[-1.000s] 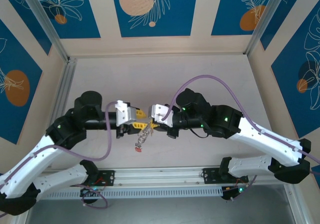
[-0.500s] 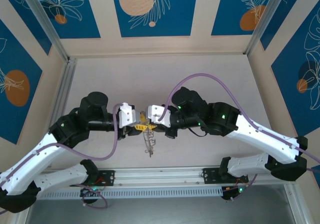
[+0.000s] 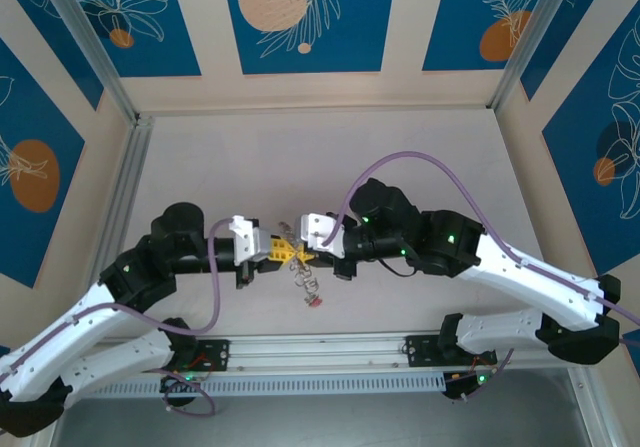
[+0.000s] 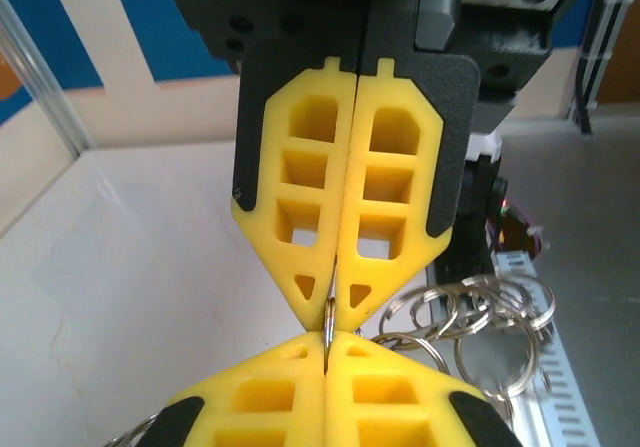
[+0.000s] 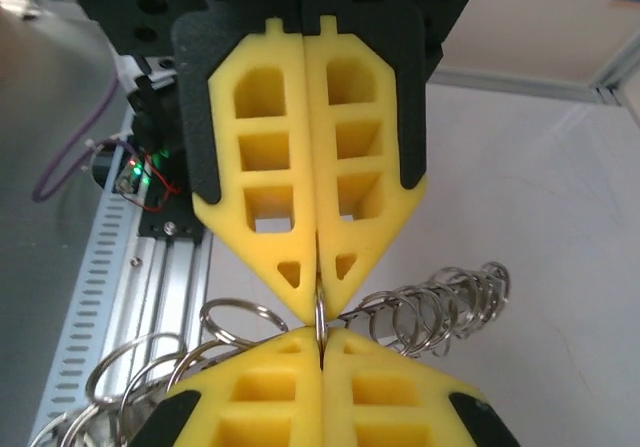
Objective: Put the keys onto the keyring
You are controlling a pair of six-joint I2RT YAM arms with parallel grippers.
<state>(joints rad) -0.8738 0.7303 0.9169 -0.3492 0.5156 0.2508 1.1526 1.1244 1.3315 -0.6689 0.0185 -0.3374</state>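
My left gripper and right gripper meet tip to tip above the table's near middle. Both are shut on the keyring, a thin metal hoop seen edge-on between the two pairs of yellow fingertips. In the left wrist view my left gripper is at the bottom and the right gripper faces it from above. The right wrist view shows the same pinch on the keyring, with the right gripper at the bottom. The keys dangle below the grippers, with a red bit at the lowest end. Small split rings trail sideways from the pinch.
The pale table stretches away behind the arms. An aluminium rail with wiring runs along the near edge, just below the hanging bunch. Metal frame posts stand at the left and right sides.
The left gripper has shut on the keyring, tip to tip with the right one. The hanging keys have swung from the left to the right, and now hang at about the same height.
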